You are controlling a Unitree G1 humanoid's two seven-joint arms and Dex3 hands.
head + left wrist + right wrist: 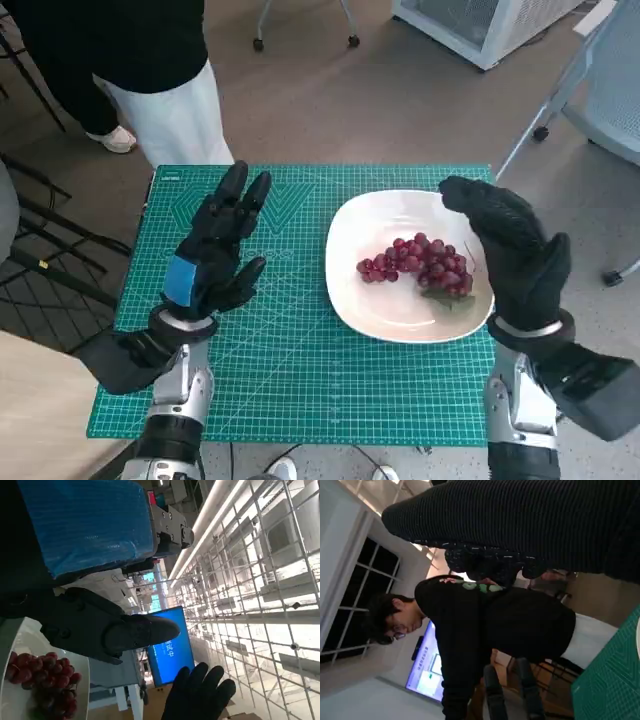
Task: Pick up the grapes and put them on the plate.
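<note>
A bunch of dark red grapes (420, 264) lies on the white plate (375, 300), toward its right side, on the green cutting mat. The grapes (42, 680) and the plate (12, 700) also show in the left wrist view. My right hand (510, 245) is raised above the plate's right edge, its fingers apart and empty, just right of the grapes. My left hand (215, 250) is lifted over the mat's left half, fingers spread, holding nothing. The left wrist view also catches the gloved right hand (200, 695).
The green mat (270, 340) covers the small table. A person in a black top and white trousers (170, 100) stands at the table's far left corner and fills the right wrist view (485, 625). Chair legs and a white unit stand on the floor behind.
</note>
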